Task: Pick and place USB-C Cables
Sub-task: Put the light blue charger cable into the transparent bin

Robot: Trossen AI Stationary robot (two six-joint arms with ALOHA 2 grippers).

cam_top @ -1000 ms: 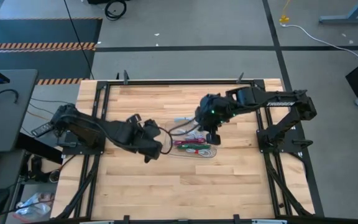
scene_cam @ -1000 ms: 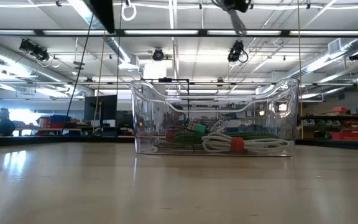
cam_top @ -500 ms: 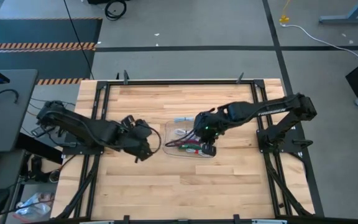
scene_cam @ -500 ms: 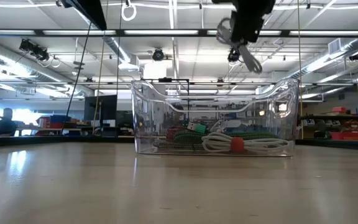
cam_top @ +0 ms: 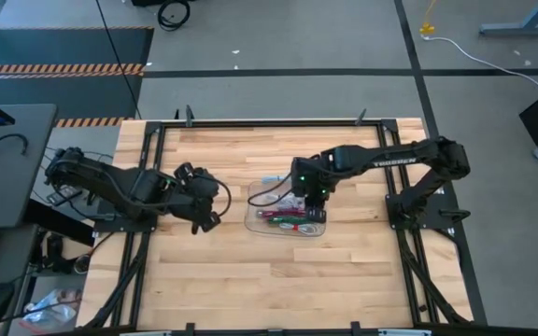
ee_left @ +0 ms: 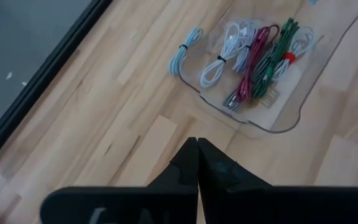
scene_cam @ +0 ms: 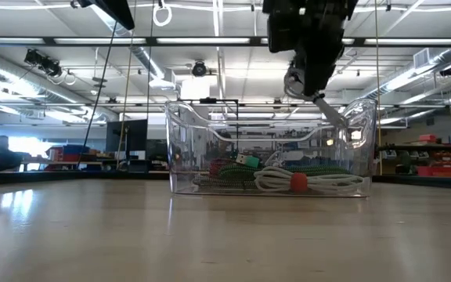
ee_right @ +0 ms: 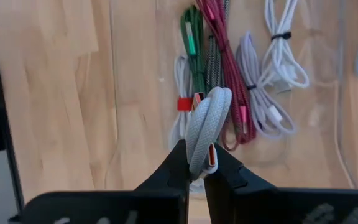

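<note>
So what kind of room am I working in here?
Probably a big industrial lab or workshop: the low view shows a high ceiling with long strip lights and exposed ducts, and the high view shows grey concrete floor with orange-black hazard striping.

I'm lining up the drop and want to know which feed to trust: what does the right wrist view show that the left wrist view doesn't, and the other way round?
Only the right wrist view shows the right gripper shut on a grey coiled cable, held above the clear tray.

Only the left wrist view shows the left gripper, shut and empty over bare wood; both show a grey-blue cable lying at the tray's edge.

Both show the bundles in the tray: dark red cable, green cable and white cables.
</note>
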